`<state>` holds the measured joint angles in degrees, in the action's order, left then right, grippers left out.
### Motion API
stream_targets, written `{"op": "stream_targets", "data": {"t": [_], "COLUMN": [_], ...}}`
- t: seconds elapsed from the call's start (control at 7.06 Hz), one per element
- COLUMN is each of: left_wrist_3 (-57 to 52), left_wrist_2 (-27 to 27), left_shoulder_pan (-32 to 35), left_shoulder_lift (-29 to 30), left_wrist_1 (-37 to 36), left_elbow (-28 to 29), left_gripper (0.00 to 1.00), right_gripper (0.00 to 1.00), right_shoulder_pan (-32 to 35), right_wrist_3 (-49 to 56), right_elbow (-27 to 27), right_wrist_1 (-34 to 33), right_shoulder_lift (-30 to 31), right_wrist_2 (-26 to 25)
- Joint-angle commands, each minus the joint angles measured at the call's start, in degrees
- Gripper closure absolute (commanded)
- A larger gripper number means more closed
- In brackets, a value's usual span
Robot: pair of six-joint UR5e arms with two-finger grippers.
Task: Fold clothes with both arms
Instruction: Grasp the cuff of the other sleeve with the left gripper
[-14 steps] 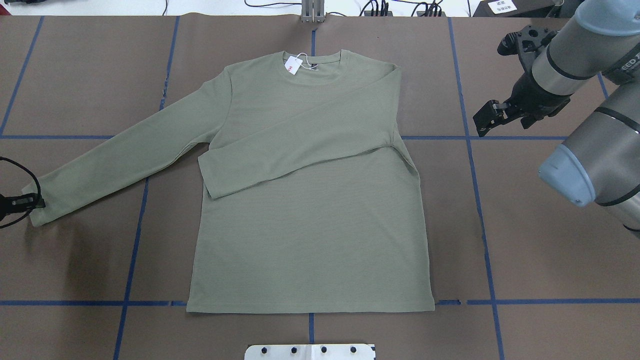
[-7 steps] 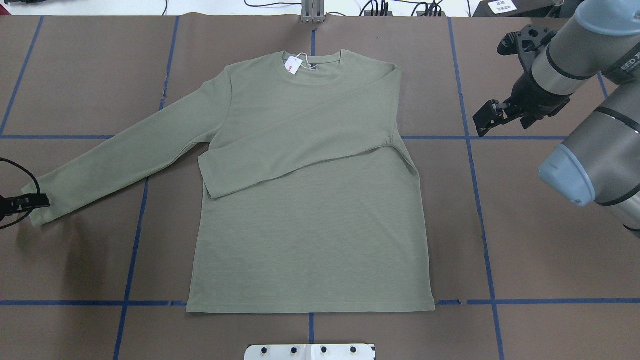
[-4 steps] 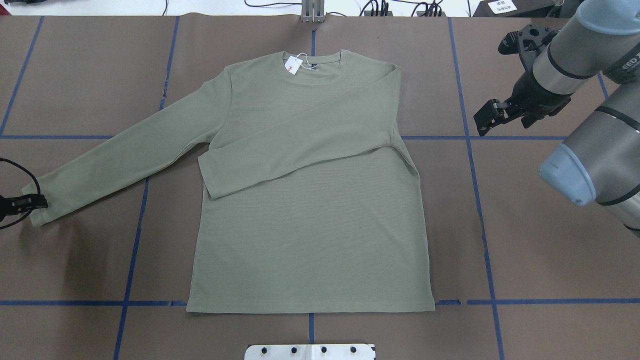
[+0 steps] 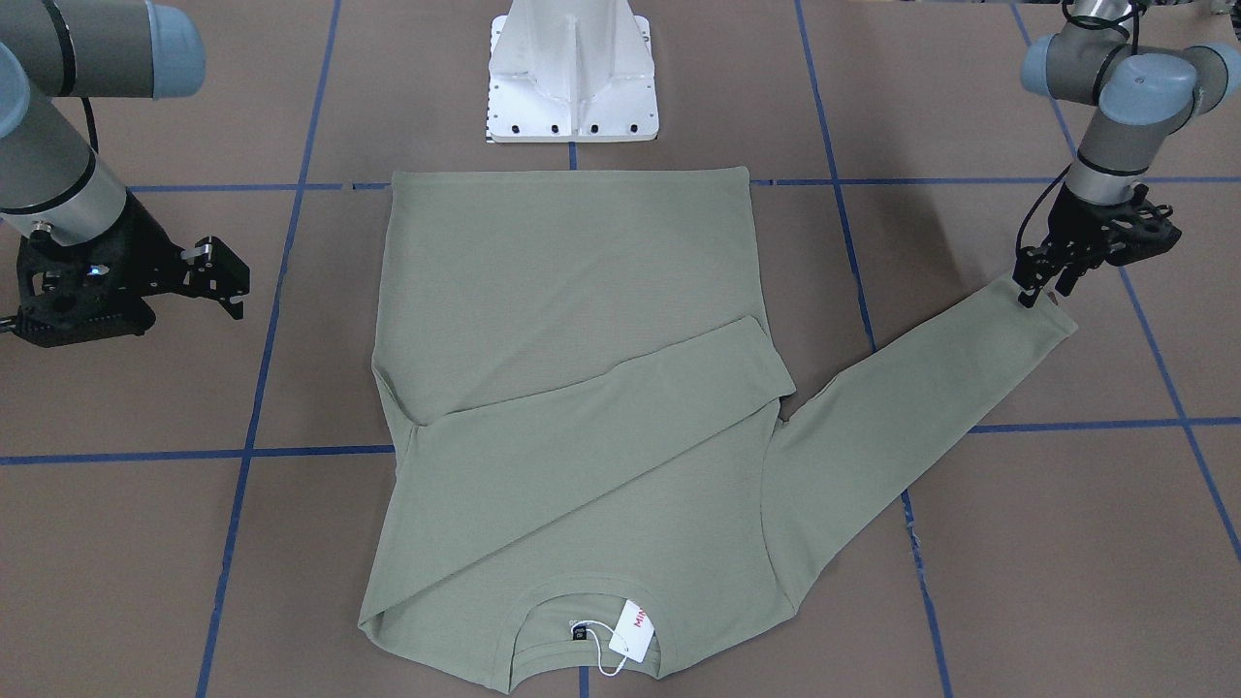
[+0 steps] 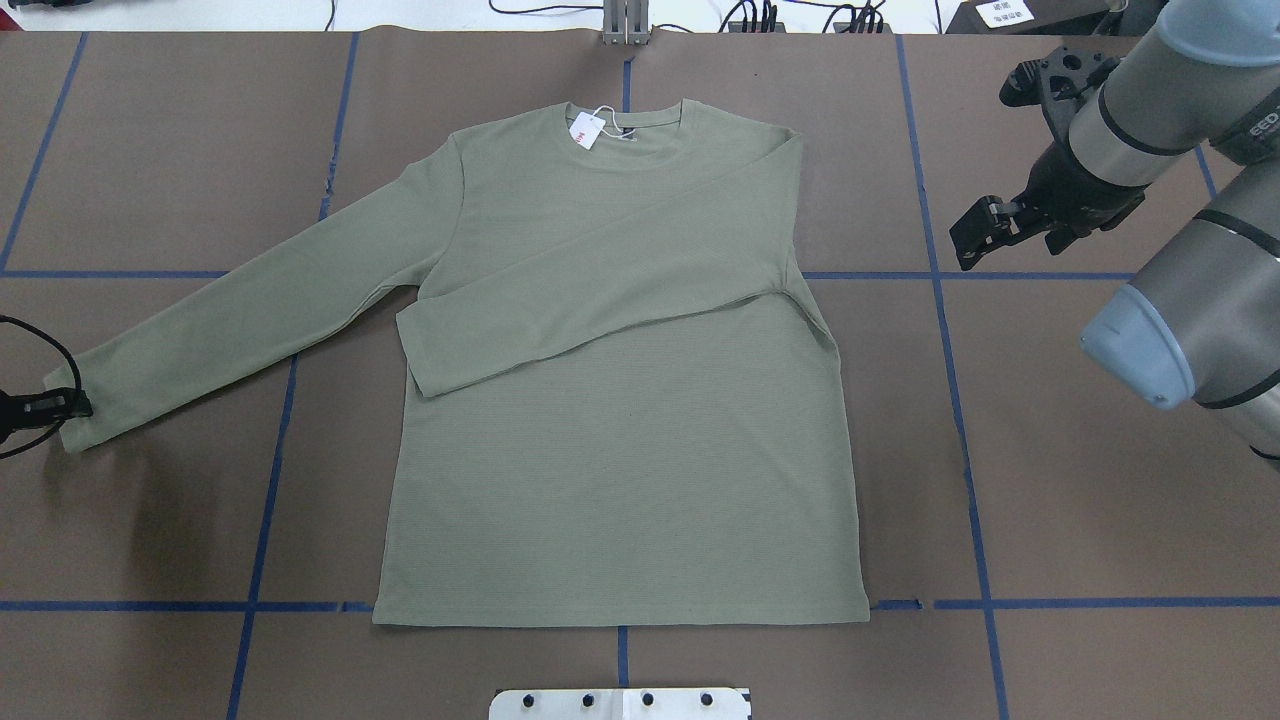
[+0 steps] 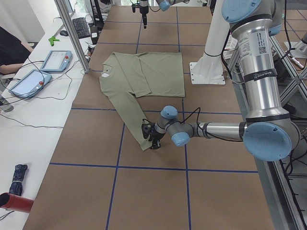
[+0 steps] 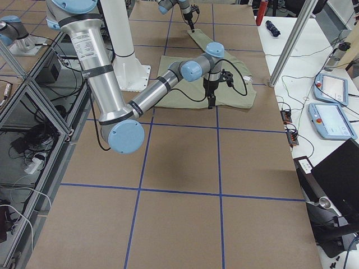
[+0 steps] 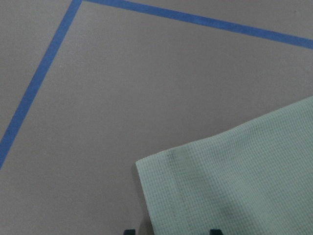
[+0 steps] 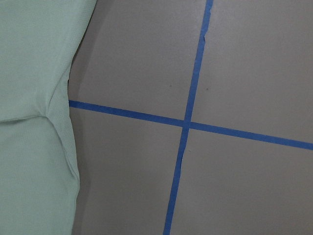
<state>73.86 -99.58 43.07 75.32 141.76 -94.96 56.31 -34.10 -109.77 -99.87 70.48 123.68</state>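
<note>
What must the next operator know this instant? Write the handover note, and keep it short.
Sage-green long-sleeved knit shirt: flat, centred on the brown table.
Left gripper: open, straddling the cuff of the outstretched sleeve, not yet clamped.
Right gripper: open, over bare table, clear of the cloth.
Done: the sleeve on the robot's right is folded across the chest.
To do: fold the outstretched sleeve in, then the body.

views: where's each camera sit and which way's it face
Front-facing: across the table, facing the robot; pedestal, left gripper, right gripper.
Overhead: behind robot, down on shirt; both grippers.
Exterior left: table end; left arm near.
Exterior right: opposite end; right arm near.
Left wrist: down at sleeve cuff; fingertips.
Right wrist: down at shirt edge; no gripper.
Shared: front-facing and overhead hold the whole shirt.
</note>
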Motion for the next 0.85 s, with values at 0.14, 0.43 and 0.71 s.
{"op": "stream_targets", "data": {"t": [0.14, 0.43, 0.71], "left_wrist_3": [0.06, 0.06, -0.03], "left_wrist_2": [0.00, 0.00, 0.00], "left_shoulder_pan": [-0.09, -0.18, -0.18], "left_shoulder_lift": [0.00, 0.00, 0.09], "left_wrist_1": [-0.08, -0.08, -0.08], "left_elbow": [0.22, 0.31, 0.74], "left_gripper": [0.02, 0.02, 0.02], "right_gripper": [0.00, 0.00, 0.00], "right_shoulder_pan": [0.11, 0.20, 0.11], "right_wrist_3": [0.00, 0.00, 0.00], "right_elbow": [0.00, 0.00, 0.00], "right_wrist_1": [0.02, 0.02, 0.02], "right_shoulder_lift": [0.01, 0.01, 0.01], "right_wrist_2": [0.16, 0.24, 0.16]}}
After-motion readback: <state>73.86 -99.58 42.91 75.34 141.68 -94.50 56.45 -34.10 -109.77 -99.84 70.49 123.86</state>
